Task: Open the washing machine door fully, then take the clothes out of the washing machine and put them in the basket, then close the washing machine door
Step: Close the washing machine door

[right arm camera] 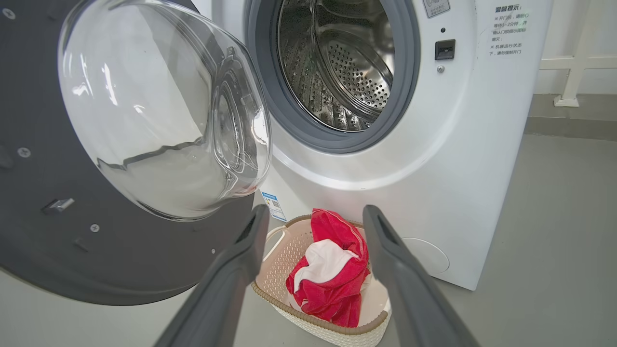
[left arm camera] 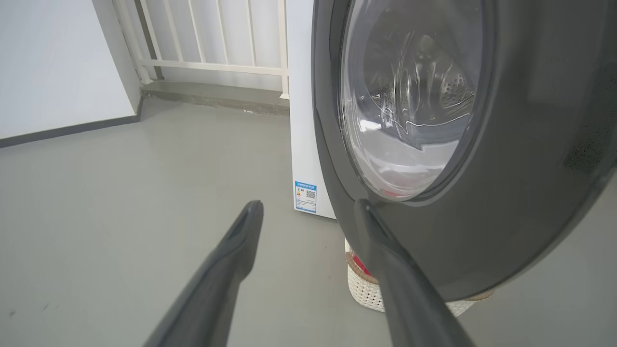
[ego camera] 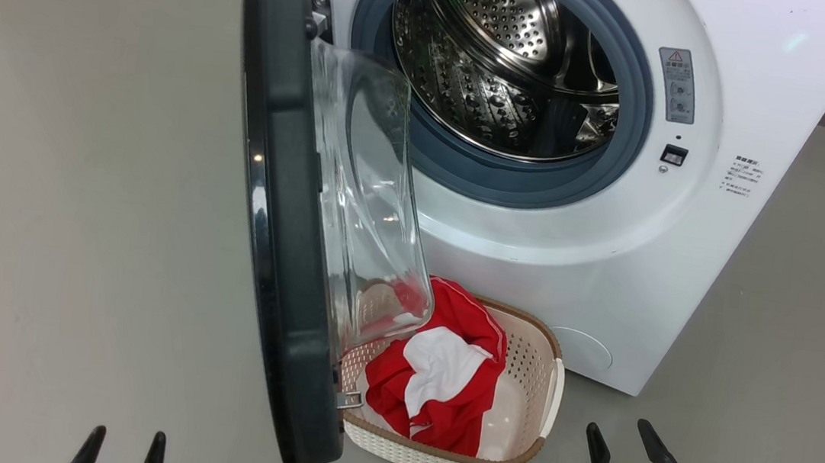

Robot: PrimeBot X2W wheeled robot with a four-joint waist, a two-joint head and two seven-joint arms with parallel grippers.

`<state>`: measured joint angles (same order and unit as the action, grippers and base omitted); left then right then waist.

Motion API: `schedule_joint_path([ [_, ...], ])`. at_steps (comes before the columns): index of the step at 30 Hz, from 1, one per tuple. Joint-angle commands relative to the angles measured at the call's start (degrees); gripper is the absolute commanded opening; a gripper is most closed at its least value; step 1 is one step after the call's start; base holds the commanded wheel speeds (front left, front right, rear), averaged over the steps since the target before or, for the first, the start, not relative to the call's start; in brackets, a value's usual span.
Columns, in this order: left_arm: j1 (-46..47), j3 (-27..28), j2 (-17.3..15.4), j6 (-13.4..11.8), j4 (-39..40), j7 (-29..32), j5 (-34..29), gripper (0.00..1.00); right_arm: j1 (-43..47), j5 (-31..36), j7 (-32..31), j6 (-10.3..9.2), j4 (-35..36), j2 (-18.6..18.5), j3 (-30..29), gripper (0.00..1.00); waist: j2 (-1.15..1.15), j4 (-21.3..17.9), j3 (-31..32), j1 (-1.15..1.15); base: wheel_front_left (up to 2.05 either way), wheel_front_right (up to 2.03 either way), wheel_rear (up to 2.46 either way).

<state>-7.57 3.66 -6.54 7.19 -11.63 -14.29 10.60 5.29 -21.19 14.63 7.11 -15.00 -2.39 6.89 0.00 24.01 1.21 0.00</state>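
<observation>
two of three steps look done. left gripper (ego camera: 121,454) spread, empty, low by the door (ego camera: 288,249), which hangs wide open. clothes (ego camera: 443,373) sit in the basket (ego camera: 531,374) on the floor (ego camera: 578,402) before the washer (ego camera: 608,267); drum (ego camera: 499,64) looks empty. right gripper (ego camera: 618,429) spread, empty. only closing the door is left.

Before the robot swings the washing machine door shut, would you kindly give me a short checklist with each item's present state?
1. All the clothes lie in the basket: ok.
2. Nothing left in the drum of the washing machine: ok, in the part visible.
3. The left gripper open and empty: ok.
4. The right gripper open and empty: ok.
5. The washing machine door will clear the heaped clothes when swung: cannot tell.
</observation>
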Motion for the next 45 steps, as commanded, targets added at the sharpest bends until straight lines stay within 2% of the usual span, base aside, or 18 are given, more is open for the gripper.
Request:
schedule_joint_path([
  [1, 0.63, 2.13, 0.06, 0.30, 1.35, -0.71, -0.47, 1.00, -2.14, -0.30, 0.37, 0.37, 1.44, -0.49, 1.20, 1.00, 0.00, -0.01, -0.08, 0.00, 0.00, 0.00, 0.00],
  [15, 1.38, 2.56, 1.01, 0.30, 1.36, -0.71, -0.42, 1.00, -2.46, -0.30, 0.37, 0.37, 1.18, -0.49, 1.09, 1.00, 0.00, -0.55, -0.50, 0.00, 0.00, 0.00, 0.00],
  [20, 1.82, 2.57, 1.41, 0.30, 1.58, -0.71, 2.83, 1.00, -2.41, -0.39, 0.37, 0.37, 1.22, -0.49, 1.09, 1.00, 0.00, -0.60, -0.54, 0.00, 0.00, 0.00, 0.00],
  [21, 2.13, 2.74, 1.68, 0.30, 1.61, -0.71, 5.10, 0.75, -2.41, -0.40, 0.37, 0.37, 1.21, -0.49, 1.10, 1.00, 0.00, -0.60, -0.56, 0.00, 0.00, 0.00, 0.00],
  [23, 2.95, 3.21, 1.97, 0.30, 1.79, -0.71, 9.97, 0.00, -2.47, -0.41, 0.37, 0.37, 1.19, -0.49, 1.15, 1.00, 0.00, -0.66, -0.63, 0.00, 0.00, 0.00, 0.00],
  [27, 4.99, 3.90, 1.54, 0.30, 2.99, -0.71, 20.90, 0.00, -2.45, -0.53, 0.37, 0.37, 1.15, -0.49, 1.31, 1.00, 0.00, -0.98, -0.62, 0.00, 0.00, 0.00, 0.00],
  [29, 6.04, 4.02, 1.31, 0.30, 3.44, -0.71, 29.52, 0.00, -2.40, -0.57, 0.37, 0.37, 1.12, -0.49, 1.44, 1.00, 0.00, -1.25, -0.62, 0.00, 0.00, 0.00, 0.00],
  [32, 7.27, 3.11, -1.15, 0.30, 4.69, -0.71, 41.02, 0.00, -2.35, -0.70, 0.37, 0.37, 1.12, -0.49, 1.65, 1.00, 0.00, -1.82, -0.65, 0.00, 0.00, 0.00, 0.00],
  [36, 7.99, 0.22, -4.65, 0.30, 7.69, -0.30, 59.40, 0.00, -2.34, -0.86, 0.37, 0.37, 1.10, -0.49, 1.83, 1.00, 0.00, -2.83, -0.77, 0.00, 0.00, 0.00, 0.00],
  [38, 7.79, -1.55, -6.78, 0.30, 8.98, 3.14, 67.81, 0.00, -2.30, -0.86, 0.37, 0.37, 1.16, -0.49, 1.75, 1.00, 0.00, -3.20, -0.91, 0.00, 0.00, 0.00, 0.00],
  [40, 7.70, -3.17, -8.25, 0.30, 10.66, 9.50, 75.94, 0.00, -2.33, -0.81, 0.37, 0.37, 1.26, -0.49, 1.78, 1.00, 0.00, -3.69, -1.25, 0.00, 0.00, 0.00, 0.00],
  [43, 7.33, -4.34, -10.55, 0.30, 12.73, 19.10, 83.26, 0.00, -2.68, -0.64, 0.37, 0.37, 1.33, -0.49, 1.61, 1.00, 0.00, -4.32, -2.00, 0.00, 0.00, 0.00, 0.00],
  [45, 7.16, -4.73, -11.51, 0.30, 13.82, 24.31, 85.21, 0.00, -2.97, -0.52, 0.37, 0.37, 1.38, -0.49, 1.51, 1.00, 0.00, -4.72, -2.51, 0.00, 0.00, 0.00, 0.00],
])
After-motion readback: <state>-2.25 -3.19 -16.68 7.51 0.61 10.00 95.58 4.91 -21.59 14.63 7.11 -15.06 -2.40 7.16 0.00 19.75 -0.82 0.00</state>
